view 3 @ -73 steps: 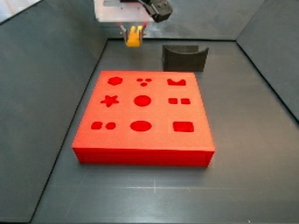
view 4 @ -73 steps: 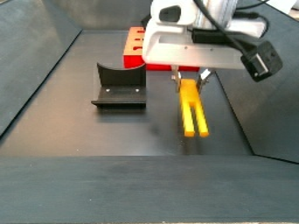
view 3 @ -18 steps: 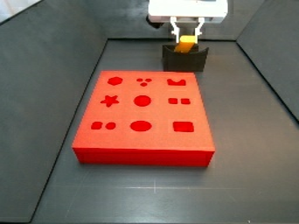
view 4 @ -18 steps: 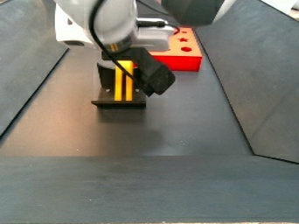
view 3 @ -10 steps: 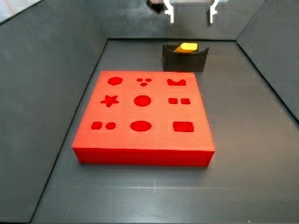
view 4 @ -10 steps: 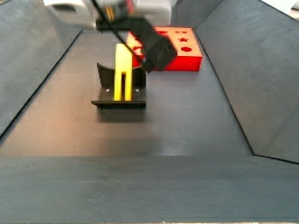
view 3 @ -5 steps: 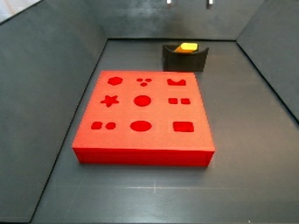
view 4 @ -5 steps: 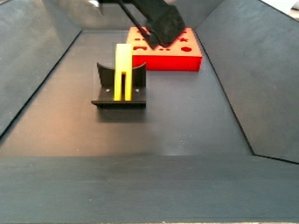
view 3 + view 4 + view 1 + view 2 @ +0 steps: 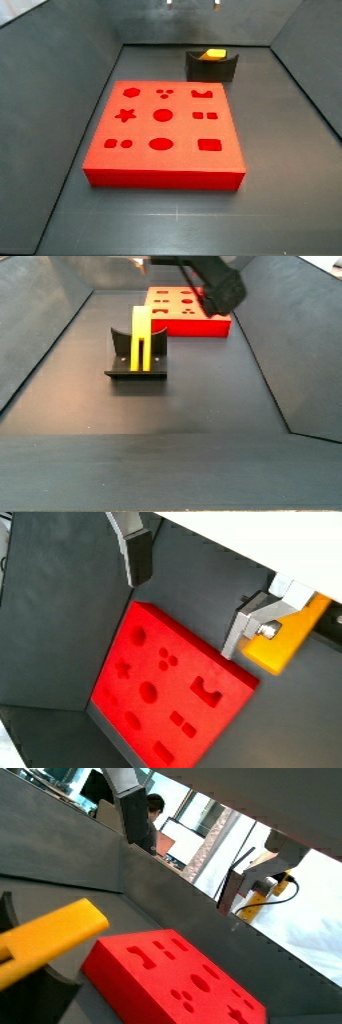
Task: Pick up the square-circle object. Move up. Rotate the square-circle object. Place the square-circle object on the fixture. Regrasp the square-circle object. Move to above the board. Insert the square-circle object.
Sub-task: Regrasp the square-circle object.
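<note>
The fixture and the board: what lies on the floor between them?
Nothing; in a side view, only bare dark floor separates the fixture from the board. The pincer is barely visible above.

The gripper point(image 9: 201, 587) is raised high above the floor, its fingers point(image 9: 134, 547) spread apart with nothing between them, so the room below it is free. In a side view the fixture point(image 9: 135, 358) stands alone on the dark floor with the peg point(image 9: 140, 336) leaning in it, bare floor on its left, right and near sides. The board point(image 9: 187, 312) lies farther back to the right, apart from the fixture. In a side view the board point(image 9: 163, 135) fills the middle of the floor, with the fixture point(image 9: 213, 68) just beyond its far right corner. Sloped walls close in both sides.
</note>
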Available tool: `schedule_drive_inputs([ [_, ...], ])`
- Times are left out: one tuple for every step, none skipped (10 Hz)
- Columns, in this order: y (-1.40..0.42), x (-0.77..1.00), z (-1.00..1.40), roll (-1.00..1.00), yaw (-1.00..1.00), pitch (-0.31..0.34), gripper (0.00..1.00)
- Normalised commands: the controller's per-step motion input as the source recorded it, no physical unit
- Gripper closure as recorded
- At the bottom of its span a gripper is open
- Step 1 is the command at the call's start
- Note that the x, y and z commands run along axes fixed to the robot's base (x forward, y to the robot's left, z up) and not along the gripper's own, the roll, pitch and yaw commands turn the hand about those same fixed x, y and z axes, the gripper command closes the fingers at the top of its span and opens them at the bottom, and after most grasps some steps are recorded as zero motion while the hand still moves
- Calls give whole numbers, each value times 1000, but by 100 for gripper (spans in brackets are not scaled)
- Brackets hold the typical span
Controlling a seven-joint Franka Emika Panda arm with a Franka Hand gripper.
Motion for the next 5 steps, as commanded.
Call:
schedule_drive_inputs([
  [-7, -787, 14, 88, 12, -121, 0],
  [-8, -597, 13, 105, 33, -123, 0],
  [-8, -458, 15, 108, 44, -119, 0],
  [-466, -252, -1000, 846, -1000, 10, 0],
  [-475, -127, -1000, 846, -1000, 6, 0],
])
